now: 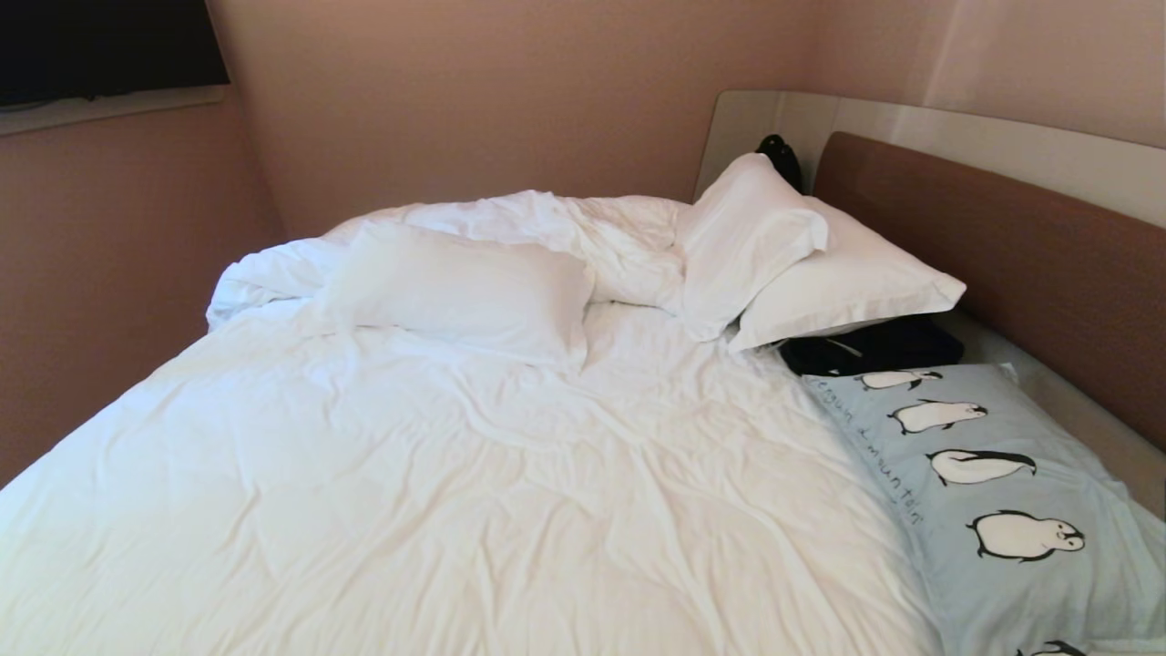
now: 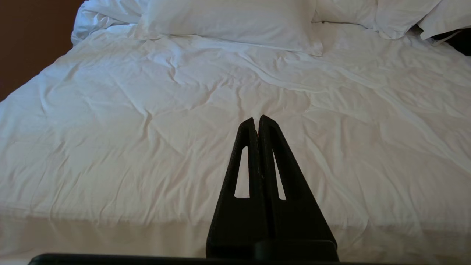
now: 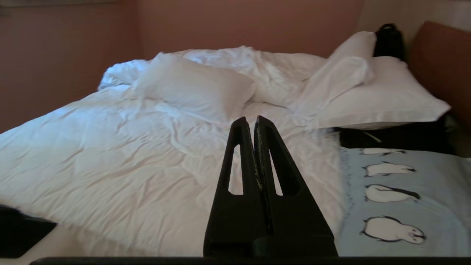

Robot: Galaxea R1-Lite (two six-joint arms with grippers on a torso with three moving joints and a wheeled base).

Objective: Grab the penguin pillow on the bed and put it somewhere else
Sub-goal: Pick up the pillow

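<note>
The penguin pillow [image 1: 1020,501] is pale blue, printed with a row of black-and-white penguins and one line of dark handwritten text. The bed [image 1: 437,492] has white, rumpled linen and plain white pillows [image 1: 474,292]. The headboard [image 1: 1011,264] is brown with a pale grey-beige surround. Both grippers are black.

pale blue penguin pillow [image 1: 1011,510] lies flat at the bed's [image 1: 410,474] four o'clock corner, beside the headboard.
</note>
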